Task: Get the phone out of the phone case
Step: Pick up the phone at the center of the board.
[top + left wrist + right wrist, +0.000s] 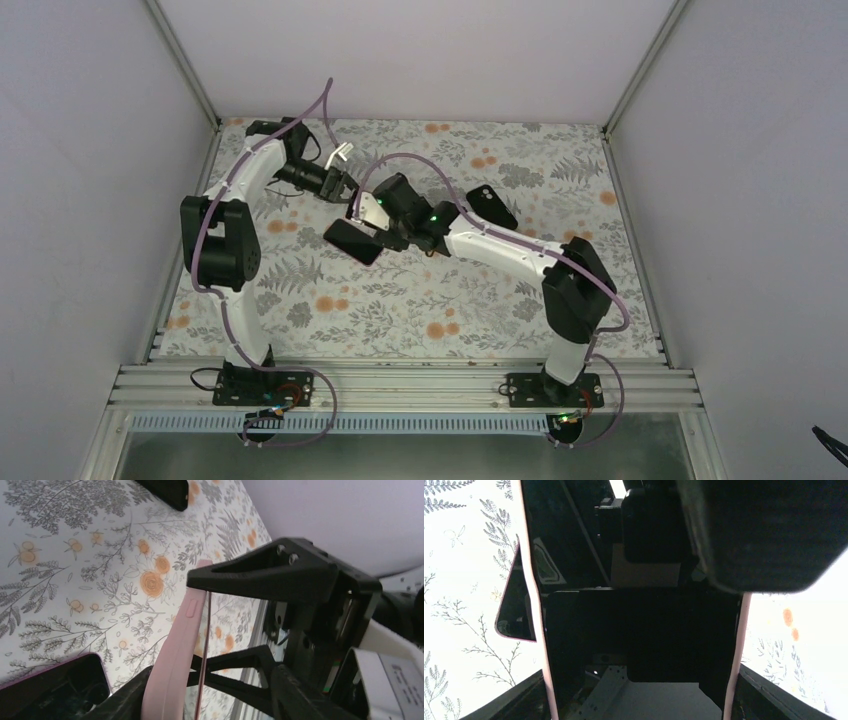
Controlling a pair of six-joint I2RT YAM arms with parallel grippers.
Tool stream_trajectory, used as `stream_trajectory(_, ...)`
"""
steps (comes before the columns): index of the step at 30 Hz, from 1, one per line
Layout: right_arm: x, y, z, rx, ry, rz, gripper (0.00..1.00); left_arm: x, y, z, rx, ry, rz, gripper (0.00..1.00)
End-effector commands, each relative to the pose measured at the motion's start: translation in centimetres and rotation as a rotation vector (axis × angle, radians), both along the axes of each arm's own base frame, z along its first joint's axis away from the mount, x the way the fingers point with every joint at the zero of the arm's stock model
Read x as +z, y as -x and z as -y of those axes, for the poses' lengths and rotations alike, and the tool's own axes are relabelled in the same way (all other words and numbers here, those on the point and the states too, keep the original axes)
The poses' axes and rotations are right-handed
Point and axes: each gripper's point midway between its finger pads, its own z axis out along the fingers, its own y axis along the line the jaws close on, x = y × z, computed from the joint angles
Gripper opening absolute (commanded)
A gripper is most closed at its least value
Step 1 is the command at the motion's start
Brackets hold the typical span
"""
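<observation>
A phone with a dark screen (pixel 639 630) sits in a pink case (pixel 175 650), whose rims show on both sides (pixel 535 630). My right gripper (pixel 644 700) is shut across the cased phone's width and holds it above the table (pixel 368 212). My left gripper (pixel 215 692) meets it from the far left (pixel 345 192). Its jaws stand wide apart around the case's edge, and the case rests against one finger (pixel 125 697). A thin line beside the pink edge looks like the phone's rim, slightly apart from the case.
A second dark phone with a pinkish rim (pixel 352 241) lies on the floral cloth just below the grippers; it also shows in the left wrist view (pixel 50 690). A black phone (pixel 492 207) lies at the back right.
</observation>
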Motion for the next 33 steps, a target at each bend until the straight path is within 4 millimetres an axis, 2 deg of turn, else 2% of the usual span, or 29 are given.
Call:
stream_trajectory(1, 4.4, -1.8, -2.0, -0.024, -0.101, 0.121, 0.47, 0.9, 0.3, 0.2, -0.008, 0.039, 0.017, 0.52)
stream_trajectory(6, 5.4, -2.0, -2.1, -0.029, -0.109, 0.141, 0.47, 0.4, 0.6, 0.2, -0.011, 0.033, 0.004, 0.52)
stream_trajectory(11, 6.0, -2.0, -1.9, -0.030, -0.110, 0.158, 0.47, 0.8, 0.5, 0.2, -0.009, 0.041, 0.011, 0.49)
stream_trajectory(13, 6.0, -1.9, -1.8, -0.028, -0.108, 0.161, 0.47, 0.8, 0.4, 0.2, -0.009, 0.040, 0.012, 0.39)
stream_trajectory(17, 6.1, -1.8, -1.5, -0.029, -0.105, 0.163, 0.47, 0.9, 0.3, 0.3, -0.011, 0.045, 0.016, 0.13)
stream_trajectory(20, 6.0, -1.4, -1.6, -0.015, -0.105, 0.153, 0.49, 1.2, 0.2, 0.4, -0.013, 0.055, 0.031, 0.05)
stream_trajectory(21, 6.0, -1.2, -1.6, -0.011, -0.105, 0.148, 0.52, 1.4, 0.1, 0.4, -0.014, 0.057, 0.035, 0.03)
stream_trajectory(22, 5.9, -1.0, -1.6, -0.005, -0.103, 0.134, 0.61, 1.5, 0.1, 0.4, -0.015, 0.058, 0.040, 0.02)
stream_trajectory(25, 4.1, 0.5, -1.1, 0.035, -0.037, 0.028, 0.97, 2.0, 0.2, 0.3, -0.021, 0.056, 0.072, 0.02)
stream_trajectory(28, 3.7, 2.1, 0.7, 0.059, 0.010, -0.069, 1.00, 2.6, 0.6, 0.0, -0.041, 0.024, 0.150, 0.02)
stream_trajectory(33, 7.0, 6.1, 4.4, 0.193, -0.088, -0.199, 1.00, 3.3, 1.7, -1.0, -0.102, -0.069, 0.323, 0.02)
